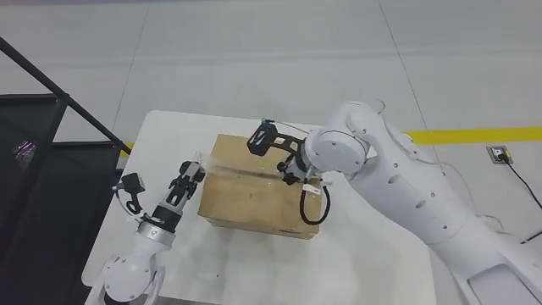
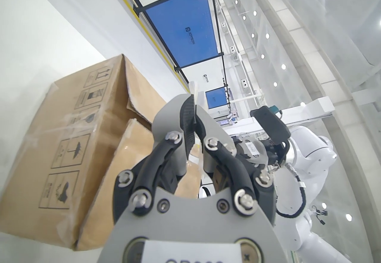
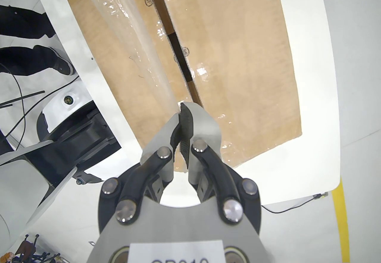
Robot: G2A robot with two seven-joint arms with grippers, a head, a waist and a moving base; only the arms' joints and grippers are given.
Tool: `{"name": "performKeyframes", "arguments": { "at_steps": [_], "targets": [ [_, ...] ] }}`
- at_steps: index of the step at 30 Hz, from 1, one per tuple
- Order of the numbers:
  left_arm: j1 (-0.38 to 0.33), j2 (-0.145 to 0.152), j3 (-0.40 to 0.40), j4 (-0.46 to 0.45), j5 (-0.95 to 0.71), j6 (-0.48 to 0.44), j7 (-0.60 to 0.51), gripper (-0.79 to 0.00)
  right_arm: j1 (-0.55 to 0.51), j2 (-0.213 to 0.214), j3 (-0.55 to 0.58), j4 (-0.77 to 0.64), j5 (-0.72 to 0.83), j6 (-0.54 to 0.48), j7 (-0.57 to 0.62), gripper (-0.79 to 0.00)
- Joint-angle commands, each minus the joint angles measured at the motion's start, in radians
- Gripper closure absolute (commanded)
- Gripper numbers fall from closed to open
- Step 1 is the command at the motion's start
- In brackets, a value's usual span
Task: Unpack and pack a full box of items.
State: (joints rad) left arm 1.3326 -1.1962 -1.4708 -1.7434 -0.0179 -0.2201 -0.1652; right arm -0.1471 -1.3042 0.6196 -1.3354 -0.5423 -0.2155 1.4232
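Note:
A brown cardboard box (image 1: 254, 195) lies on the white table (image 1: 161, 135). My right gripper (image 3: 182, 115) hovers over the box's top near the centre seam (image 3: 178, 53) and is shut on a strip of clear tape (image 3: 125, 23). The strip rises off the lid and runs away along the box. The seam shows a dark gap between the flaps. My left gripper (image 2: 193, 106) is at the box's left end (image 2: 68, 133), level with its top edge, shut on a small end of clear tape (image 2: 195, 91). From above, the left gripper (image 1: 190, 178) and the right gripper (image 1: 288, 174) are at opposite parts of the lid.
A black frame with dark fabric (image 1: 34, 178) stands just left of the table. The table's edge (image 3: 321, 38) runs close to the box on the right arm's side. Bare tabletop lies in front of the box (image 1: 254, 263).

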Motion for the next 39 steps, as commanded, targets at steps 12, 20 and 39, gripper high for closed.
{"name": "performKeyframes", "arguments": {
  "at_steps": [12, 20, 39],
  "targets": [
    [-0.025, -0.006, 0.023, 0.031, 0.073, 0.061, 0.019, 0.0, 0.057, -0.043, -0.06, 0.131, 0.032, -0.019, 0.028, 0.0],
    [-0.035, -0.011, 0.035, 0.053, 0.081, 0.069, 0.017, 0.0, 0.064, -0.057, -0.07, 0.183, 0.036, -0.037, 0.003, -0.034],
    [-0.04, -0.017, 0.036, 0.069, 0.087, 0.077, 0.014, 0.0, 0.059, -0.061, -0.05, 0.206, 0.033, -0.045, -0.004, -0.234]
  ]
}}
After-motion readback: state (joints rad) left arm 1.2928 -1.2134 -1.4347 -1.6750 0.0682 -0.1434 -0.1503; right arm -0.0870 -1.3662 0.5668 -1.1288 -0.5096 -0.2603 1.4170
